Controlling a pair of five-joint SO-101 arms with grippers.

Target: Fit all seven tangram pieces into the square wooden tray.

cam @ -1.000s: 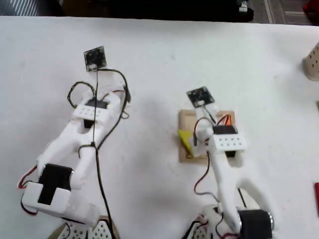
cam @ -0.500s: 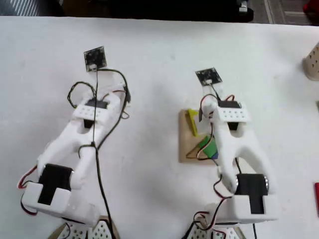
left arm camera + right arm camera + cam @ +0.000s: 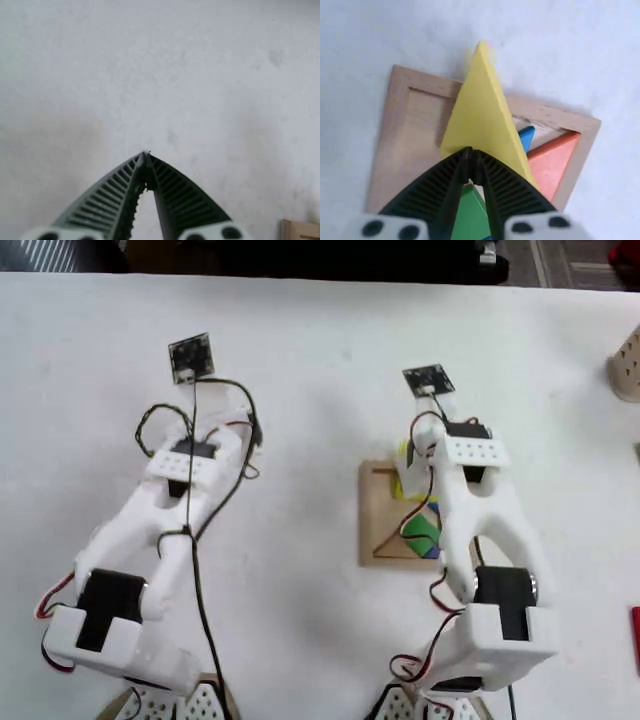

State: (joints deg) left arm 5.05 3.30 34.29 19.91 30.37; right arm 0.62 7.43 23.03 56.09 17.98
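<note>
The right gripper pinches the yellow triangle by its base — the piece juts ahead of its tips, over the wooden tray beneath. The left gripper is closed on nothing, above the white table.

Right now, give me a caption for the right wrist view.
Right gripper holding the yellow triangle over the square wooden tray, orange piece already inside.

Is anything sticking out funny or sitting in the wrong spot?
Yes. The yellow triangle, held in the right gripper, isn't lying flat inside the wooden tray. It crosses over the tray's rim and its tip pokes out past it. The green piece, blue piece and orange piece lie inside.
</note>
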